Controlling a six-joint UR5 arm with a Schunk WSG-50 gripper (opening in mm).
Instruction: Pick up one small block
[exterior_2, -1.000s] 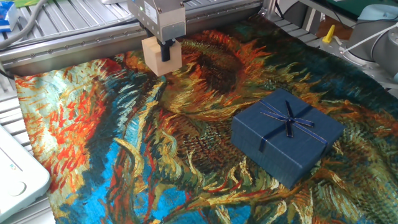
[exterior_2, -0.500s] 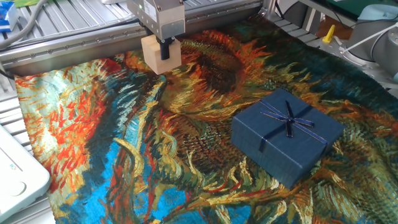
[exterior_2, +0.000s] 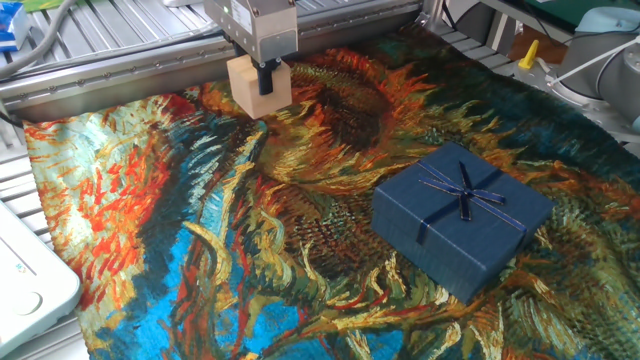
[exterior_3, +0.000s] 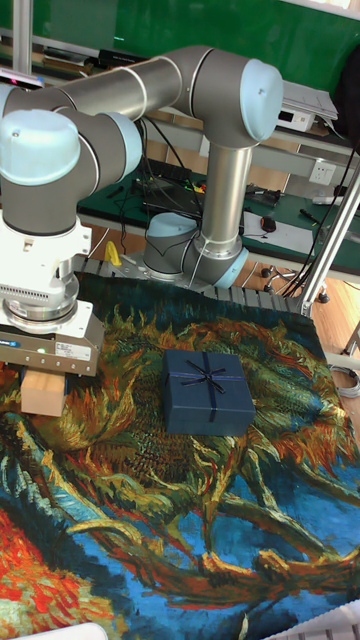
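Observation:
The small block (exterior_2: 250, 90), a pale tan wooden cube, is at the back left of the painted cloth, well above its surface. My gripper (exterior_2: 263, 85) comes straight down onto it and is shut on it, with one dark finger (exterior_2: 266, 76) showing against its front face. In the tall fixed view the small block (exterior_3: 42, 394) hangs under the gripper's grey body at the left edge. Its far side and the other finger are hidden.
A navy gift box (exterior_2: 460, 222) with a ribbon bow lies on the cloth's right half, also the navy gift box (exterior_3: 207, 392). A metal rail (exterior_2: 110, 75) runs behind the block. A white device (exterior_2: 25, 285) sits at the lower left. The arm's base (exterior_3: 190, 255) stands behind the cloth.
The gripper and the block have risen a few pixels. The blue box has not moved.

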